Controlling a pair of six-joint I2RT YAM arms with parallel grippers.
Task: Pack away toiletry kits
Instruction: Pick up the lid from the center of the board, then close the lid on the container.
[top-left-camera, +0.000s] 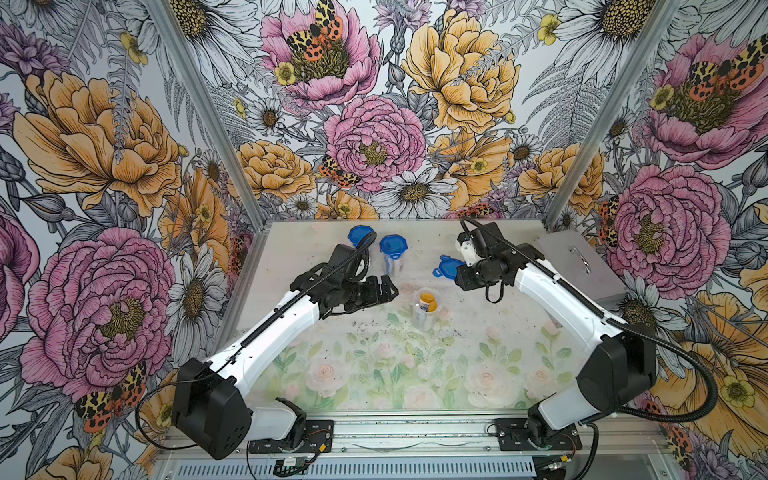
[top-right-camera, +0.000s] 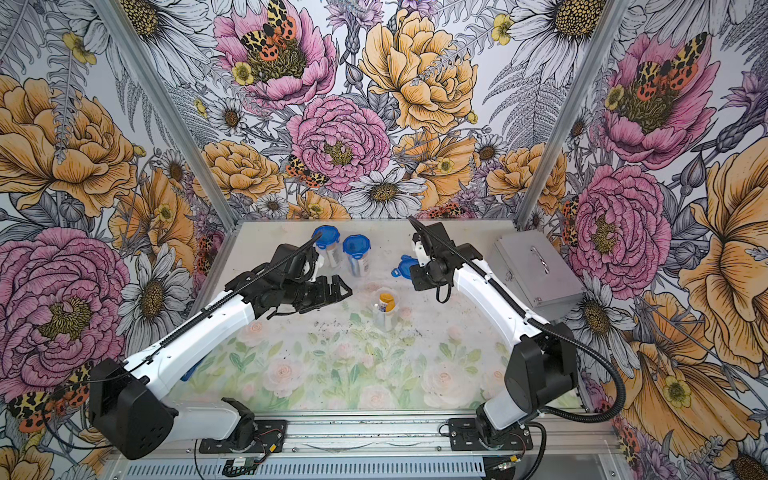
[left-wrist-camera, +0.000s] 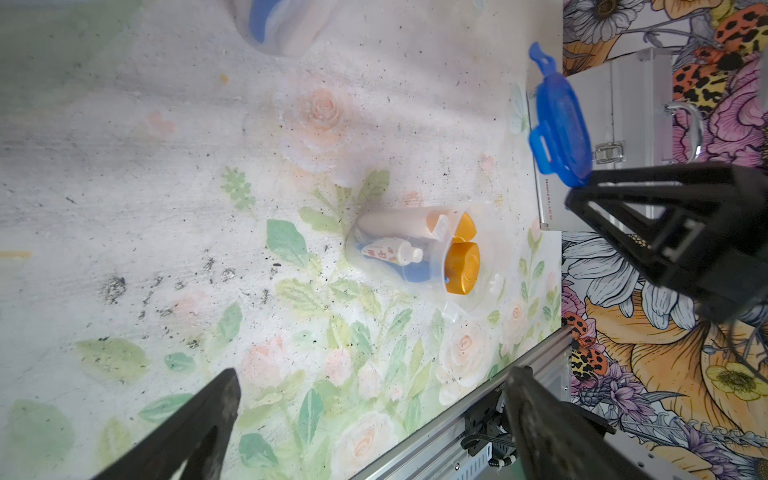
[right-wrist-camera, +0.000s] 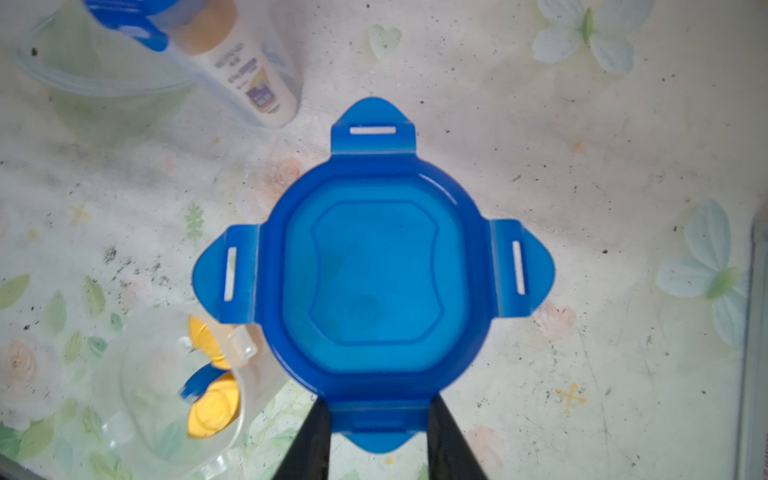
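Right wrist view shows jaws pinching blue lid (right-wrist-camera: 374, 270).

blue lid (right-wrist-camera: 374, 270): translucent plastic, smooth and glossy, light passing through it.
clear cup (left-wrist-camera: 486, 241): thin see-through plastic, slightly hazy, shiny at the rim.
bottle caps (left-wrist-camera: 462, 268): orange plastic, glossy.
table (left-wrist-camera: 166, 166): matt printed floral surface, scuffed, peppered with dark specks.
metal case (top-right-camera: 536, 274): silver brushed metal, dull sheen; handle (top-right-camera: 540, 253) brighter, polished.
left gripper (left-wrist-camera: 372, 374): fingers (left-wrist-camera: 208, 415) matt black plastic, dusty grey toward the tips.
front rail (top-left-camera: 415, 432): bare grooved metal.
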